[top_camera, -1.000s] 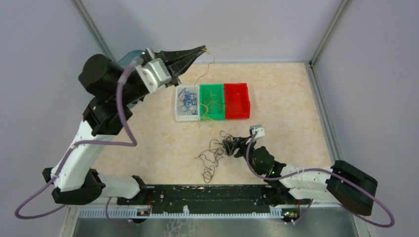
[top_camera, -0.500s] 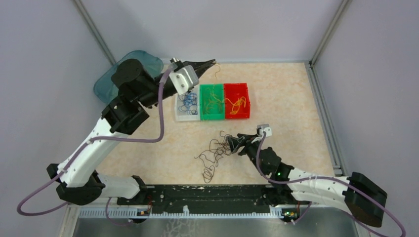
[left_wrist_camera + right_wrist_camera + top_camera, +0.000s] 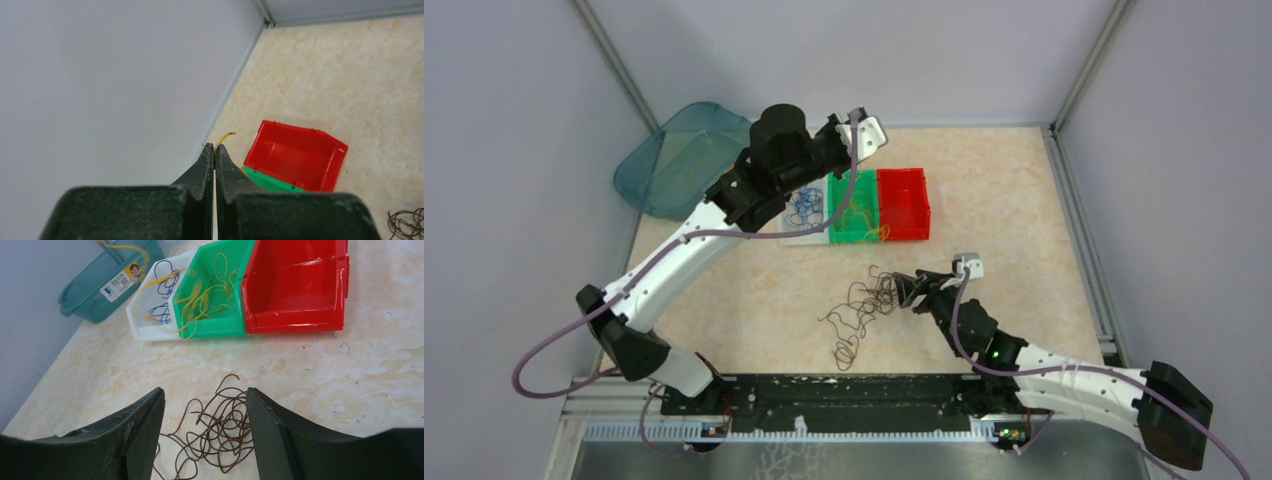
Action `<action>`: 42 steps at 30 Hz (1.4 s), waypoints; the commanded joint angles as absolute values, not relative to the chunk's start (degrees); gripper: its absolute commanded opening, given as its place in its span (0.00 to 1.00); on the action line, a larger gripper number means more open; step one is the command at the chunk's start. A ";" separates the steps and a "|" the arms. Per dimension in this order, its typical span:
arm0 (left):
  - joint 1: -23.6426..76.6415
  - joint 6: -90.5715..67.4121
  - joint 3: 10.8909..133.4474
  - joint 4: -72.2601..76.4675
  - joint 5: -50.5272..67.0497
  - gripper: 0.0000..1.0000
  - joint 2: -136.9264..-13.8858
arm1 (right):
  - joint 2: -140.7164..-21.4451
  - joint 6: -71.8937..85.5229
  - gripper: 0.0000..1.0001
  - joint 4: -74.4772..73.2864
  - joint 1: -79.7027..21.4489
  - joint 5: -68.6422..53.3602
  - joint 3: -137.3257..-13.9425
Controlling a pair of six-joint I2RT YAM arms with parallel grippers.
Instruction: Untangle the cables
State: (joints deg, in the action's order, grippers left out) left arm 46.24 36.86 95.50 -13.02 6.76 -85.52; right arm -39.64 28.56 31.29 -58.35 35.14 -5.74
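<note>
My left gripper [image 3: 215,147] is shut on a yellow cable [image 3: 225,135], whose tip sticks out past the fingertips. It hangs above the bins' far side. In the right wrist view that yellow cable [image 3: 150,280] trails down over the white bin [image 3: 145,315] and the green bin [image 3: 210,325]. Blue cables [image 3: 804,207] lie in the white bin and yellow cables [image 3: 856,215] in the green bin. A dark brown tangle [image 3: 862,305] lies on the table. My right gripper [image 3: 204,390] is open, low over the table, with the tangle's right part [image 3: 225,425] below and beyond its jaws.
The red bin [image 3: 902,205] beside the green bin is empty. A teal basin [image 3: 679,160] sits at the back left by the wall. Walls close in the back and both sides.
My left arm has swung right and stretched out over the bins with the yellow cable; the strand no longer drapes into the red bin. My right gripper has edged right and slightly up, still open at the brown tangle.
</note>
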 commanded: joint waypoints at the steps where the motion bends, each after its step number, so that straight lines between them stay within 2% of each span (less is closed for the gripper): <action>1: 41.81 35.81 94.15 -11.82 6.14 0.00 -87.95 | -36.82 28.30 0.62 29.62 -57.95 38.27 -8.04; 15: 35.91 34.51 93.32 -6.08 8.04 0.00 -97.07 | -33.54 26.99 0.62 24.88 -57.95 40.52 -8.90; 28: 34.19 29.34 103.57 -5.70 13.97 0.00 -97.83 | -34.93 27.41 0.62 26.19 -57.92 40.07 -8.88; 42: 34.10 32.13 93.79 -3.03 10.01 0.00 -96.74 | -35.33 28.42 0.61 26.47 -57.92 39.53 -8.57</action>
State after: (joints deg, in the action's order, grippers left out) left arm 34.02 31.03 95.85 -5.50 11.84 -97.69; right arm -35.42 28.12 24.40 -58.35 39.75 -5.76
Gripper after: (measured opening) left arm 0.006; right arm 0.615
